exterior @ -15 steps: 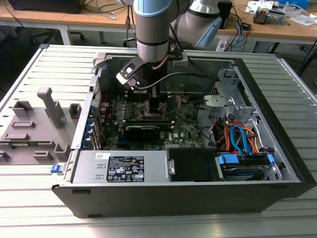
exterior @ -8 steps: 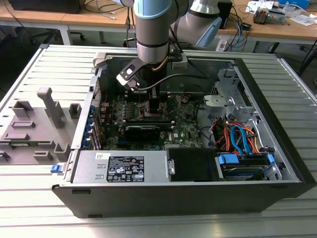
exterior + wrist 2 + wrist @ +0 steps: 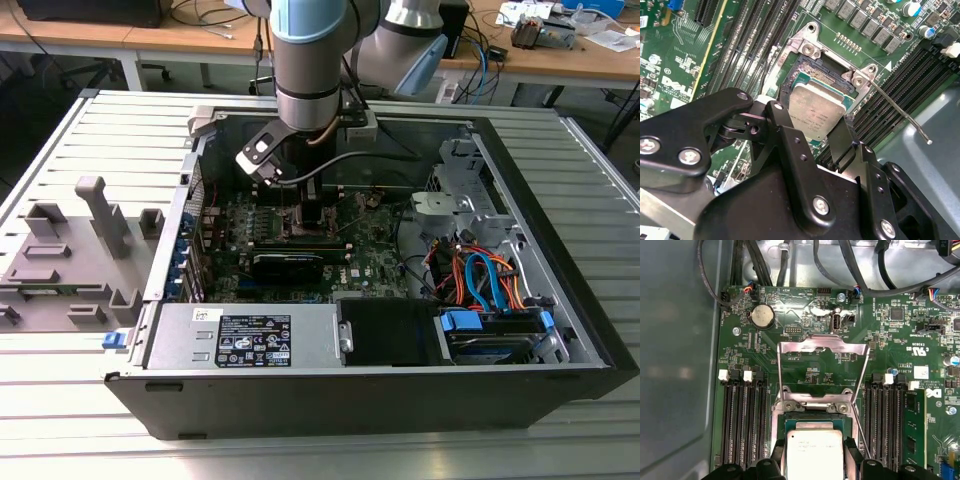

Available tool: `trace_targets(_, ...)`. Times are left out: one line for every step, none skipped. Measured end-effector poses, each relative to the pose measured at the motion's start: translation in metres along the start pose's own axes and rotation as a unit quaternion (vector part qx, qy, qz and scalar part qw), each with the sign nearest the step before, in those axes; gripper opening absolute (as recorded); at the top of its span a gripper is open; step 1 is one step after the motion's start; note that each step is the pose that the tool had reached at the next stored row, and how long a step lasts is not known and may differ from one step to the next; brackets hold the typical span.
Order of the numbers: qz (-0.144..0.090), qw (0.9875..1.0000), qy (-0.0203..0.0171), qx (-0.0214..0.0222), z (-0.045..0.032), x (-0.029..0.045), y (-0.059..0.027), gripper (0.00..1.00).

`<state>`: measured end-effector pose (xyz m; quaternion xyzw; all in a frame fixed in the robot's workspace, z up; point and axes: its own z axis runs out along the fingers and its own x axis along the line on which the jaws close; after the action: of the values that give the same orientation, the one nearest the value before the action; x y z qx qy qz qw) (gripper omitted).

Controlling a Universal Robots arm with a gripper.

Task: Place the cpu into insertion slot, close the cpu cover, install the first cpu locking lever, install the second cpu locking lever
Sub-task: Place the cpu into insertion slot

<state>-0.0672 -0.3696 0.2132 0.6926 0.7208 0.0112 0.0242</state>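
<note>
Gripper (image 3: 814, 467) is pinching the chip (image 3: 815, 447) by 2 edges, and it sits tilted just over the socket (image 3: 801, 70). Cover (image 3: 822, 346) is flipped up. Small print on the chip; white label (image 3: 252, 338) on the power supply (image 3: 180, 345).

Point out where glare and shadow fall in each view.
First wrist view: glare washes the cpu top and the motherboard by the coin cell. Second wrist view: the cpu top shines softly. Exterior view: the motherboard sits dim under the arm.
</note>
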Motion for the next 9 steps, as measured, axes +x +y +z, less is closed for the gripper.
trace_targets(0.0, 1.0, -0.0001, 0.0, 0.0007, 0.0, 0.0, 0.55)
trace_targets(0.0, 1.0, -0.0002, 0.0, 0.0019, 0.0001, -0.0002, 0.55)
trace_targets(0.0, 1.0, -0.0002, 0.0, 0.0028, 0.0, -0.0002, 0.55)
trace_targets(0.0, 1.0, -0.0002, 0.0, 0.0034, 0.0, -0.0003, 0.55)
trace_targets(0.0, 1.0, -0.0002, 0.0, 0.0042, -0.0001, -0.0004, 0.55)
trace_targets(0.0, 1.0, -0.0003, 0.0001, 0.0047, -0.0002, -0.0004, 0.55)
trace_targets(0.0, 1.0, -0.0003, 0.0001, 0.0052, -0.0004, -0.0004, 0.55)
trace_targets(0.0, 1.0, -0.0003, 0.0001, 0.0057, -0.0007, -0.0004, 0.55)
trace_targets(0.001, 1.0, -0.0002, 0.0, 0.0067, -0.0014, -0.0004, 0.55)
